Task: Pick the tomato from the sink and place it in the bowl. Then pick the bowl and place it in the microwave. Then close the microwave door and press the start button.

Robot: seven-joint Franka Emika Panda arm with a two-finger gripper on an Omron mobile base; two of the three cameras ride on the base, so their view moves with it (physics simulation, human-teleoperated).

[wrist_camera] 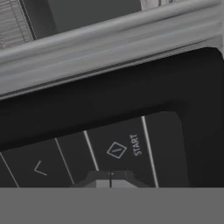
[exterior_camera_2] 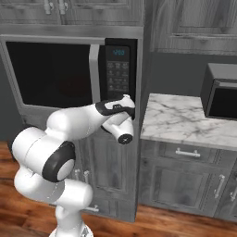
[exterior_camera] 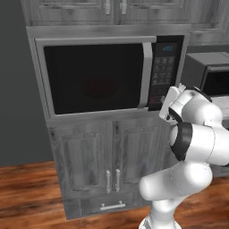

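My main worry now is a miss on the keypad: the closed fingertips (wrist_camera: 110,177) sit just below the START key (wrist_camera: 124,148) on the black keypad panel (exterior_camera: 162,71) of the large silver-grey microwave (exterior_camera: 112,74), and the neighbouring keys are divided from it only by thin lines, so if I push in slightly off line I judge I could hit the arrow key (wrist_camera: 39,168) beside it or land on a seam and register nothing. Pressing at a slant could also let the tips skid along the smooth panel. The wide silver-framed door with its dark glass window (exterior_camera: 96,76) looks shut, and a dim reddish shape behind the glass (exterior_camera: 99,87) is, I take it, the red bowl inside; the tomato I cannot make out. The white arm is folded up from the base, forearm reaching level toward the panel's lower edge, wrist turned so the gripper (wrist_camera: 110,178), fingers pressed together with nothing between them, points straight at the keypad's bottom row.
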